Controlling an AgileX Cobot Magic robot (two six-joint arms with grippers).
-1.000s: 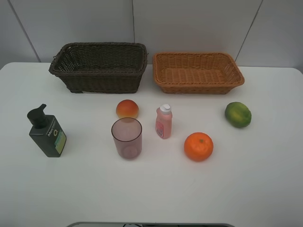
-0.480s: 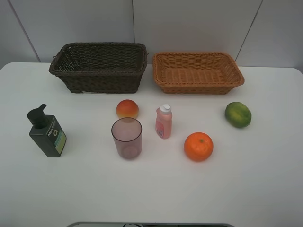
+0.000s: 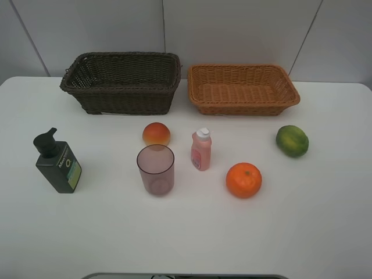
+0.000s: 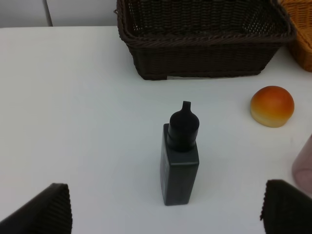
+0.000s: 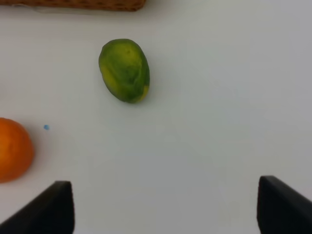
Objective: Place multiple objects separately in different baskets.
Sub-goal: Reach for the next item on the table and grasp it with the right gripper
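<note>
- Over at the left of the high view, the dark green pump bottle point(image 3: 58, 165) stands upright on the white table point(image 3: 186, 238), apart from everything else.
- From the left wrist camera, the left gripper point(image 4: 165, 215) hangs short of that bottle with its fingers point(image 4: 44, 212) spread wide and nothing between them.
- Upper left of the high view: the dark brown basket point(image 3: 122, 100), deep, with nothing visible inside.
- Below it, left of centre, the peach-like fruit point(image 3: 156, 133) sits just behind the mauve cup point(image 3: 156, 170), which stands upright with its mouth up.
- At centre, the pink bottle point(image 3: 201, 150) stands upright, white cap on, just right of the cup but not touching it.
- Upper right: the orange-tan basket point(image 3: 244, 108), shallower, beside the dark one with a narrow gap between them; nothing shows inside.
- Right of centre and lower, the orange point(image 3: 243, 180) rests on the table.
- Farther right, the green fruit point(image 3: 292, 140) lies near the tan basket's front right corner.
- From the right wrist camera, the right gripper point(image 5: 166, 207) is above bare table, short of the green fruit, fingers wide apart and empty.
</note>
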